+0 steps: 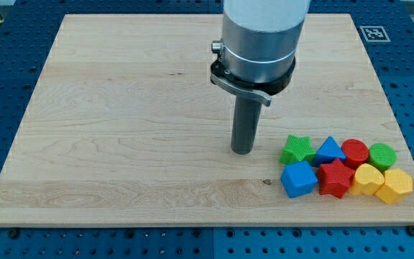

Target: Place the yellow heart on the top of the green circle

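The yellow heart lies near the board's lower right, just below and left of the green circle, touching or nearly touching it. My tip rests on the board well to the left of the cluster, about a block's width left of the green star. The rod stands upright under the grey arm body.
The blocks form a tight cluster at the lower right: blue triangle, red circle, blue cube-like block, red star, yellow hexagon. The wooden board ends close below and right of them. A marker tag sits at the top right.
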Motion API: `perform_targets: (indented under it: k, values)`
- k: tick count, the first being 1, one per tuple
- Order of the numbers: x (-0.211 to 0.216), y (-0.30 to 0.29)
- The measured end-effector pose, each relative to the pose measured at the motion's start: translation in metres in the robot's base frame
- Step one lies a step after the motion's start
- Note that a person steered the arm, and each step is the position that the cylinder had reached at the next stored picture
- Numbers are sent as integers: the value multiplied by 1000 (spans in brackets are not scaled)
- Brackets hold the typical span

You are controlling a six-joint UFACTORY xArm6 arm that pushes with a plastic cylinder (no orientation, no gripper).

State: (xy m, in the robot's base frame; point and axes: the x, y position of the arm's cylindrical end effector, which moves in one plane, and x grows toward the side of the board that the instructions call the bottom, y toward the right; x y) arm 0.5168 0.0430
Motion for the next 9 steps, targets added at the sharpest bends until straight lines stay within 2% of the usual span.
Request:
perform_targets:
  k: [3, 5, 7, 9]
  values:
    - [1, -5]
    - [32, -11]
    - [95, -8]
    - [102, 1]
